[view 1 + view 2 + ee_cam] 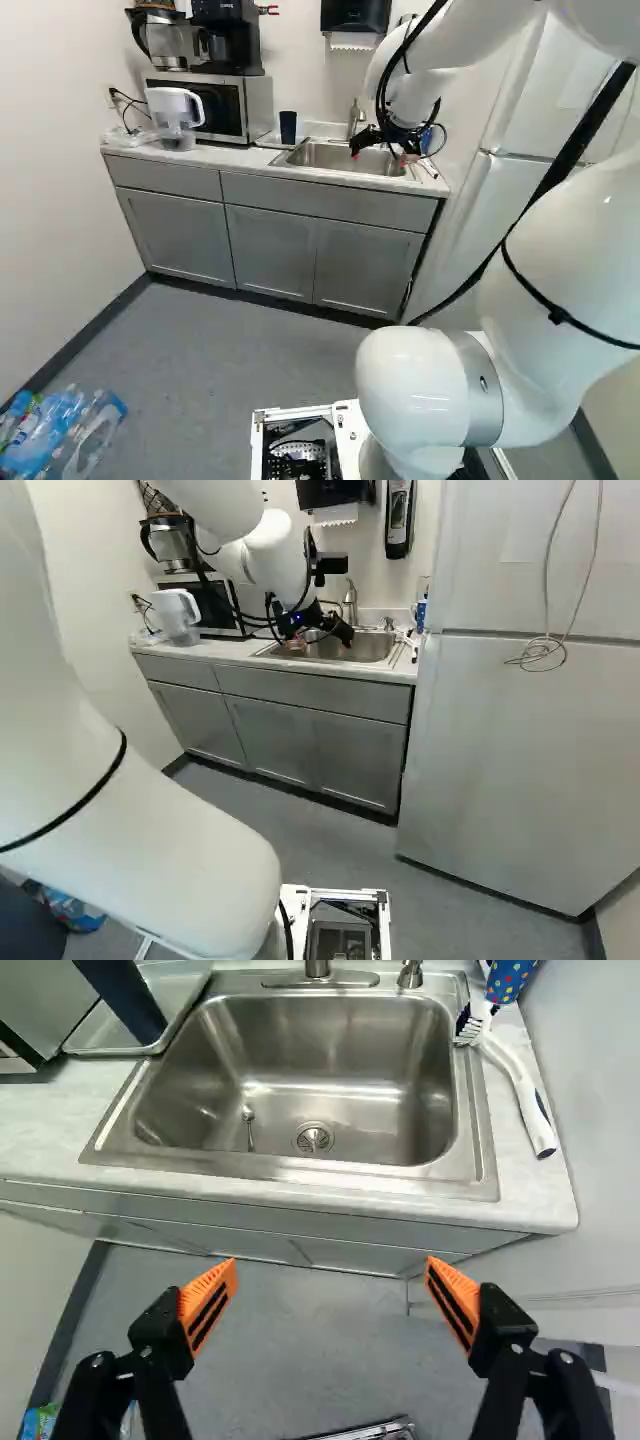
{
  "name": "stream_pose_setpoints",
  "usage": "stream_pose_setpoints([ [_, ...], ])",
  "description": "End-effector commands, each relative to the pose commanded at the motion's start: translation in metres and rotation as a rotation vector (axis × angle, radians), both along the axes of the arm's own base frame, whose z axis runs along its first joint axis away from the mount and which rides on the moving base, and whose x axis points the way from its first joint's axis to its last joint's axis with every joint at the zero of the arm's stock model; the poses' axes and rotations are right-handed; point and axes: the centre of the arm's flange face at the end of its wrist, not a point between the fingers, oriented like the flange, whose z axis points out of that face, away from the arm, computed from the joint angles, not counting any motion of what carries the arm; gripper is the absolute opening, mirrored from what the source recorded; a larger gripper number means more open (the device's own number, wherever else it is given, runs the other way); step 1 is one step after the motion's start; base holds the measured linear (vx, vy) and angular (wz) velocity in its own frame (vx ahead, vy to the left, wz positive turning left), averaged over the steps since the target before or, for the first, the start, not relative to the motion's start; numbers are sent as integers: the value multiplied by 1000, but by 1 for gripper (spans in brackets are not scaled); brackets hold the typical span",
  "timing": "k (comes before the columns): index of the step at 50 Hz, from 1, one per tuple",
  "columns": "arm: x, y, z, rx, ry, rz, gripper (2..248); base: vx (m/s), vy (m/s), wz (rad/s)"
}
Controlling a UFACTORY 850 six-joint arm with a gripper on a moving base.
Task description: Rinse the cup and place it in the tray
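Currently the gripper (379,156) is near the sink (350,158), its two fingers spread wide apart. In the wrist view, the sink basin lies ahead of the gripper (331,1262), with the cabinet fronts (260,1232) and floor (320,1350) visible between and below its fingers. The dark blue cup (288,127) stands upright in the tray (110,1038), on the counter (50,1110) beside the sink, on the microwave (258,108) side. A faucet (353,118) rises at the back of the basin, and a round drain (314,1139) shows in its floor. Past the opposite side of the sink, a white-handled brush (520,1090) lies on the counter near a blue spotted container (508,980). A clear pitcher (176,115) stands in front of the microwave, and a refrigerator (520,760) stands at the right of the right base view.
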Motion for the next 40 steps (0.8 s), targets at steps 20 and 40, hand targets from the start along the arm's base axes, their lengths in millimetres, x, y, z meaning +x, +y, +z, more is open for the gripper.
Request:
stream_pose_setpoints([
  [20, -9, 9, -31, -17, -52, 15, 247, 0, 0, 0],
  [40, -26, 22, -72, -37, -123, 38, 247, 0, 0, 0],
])
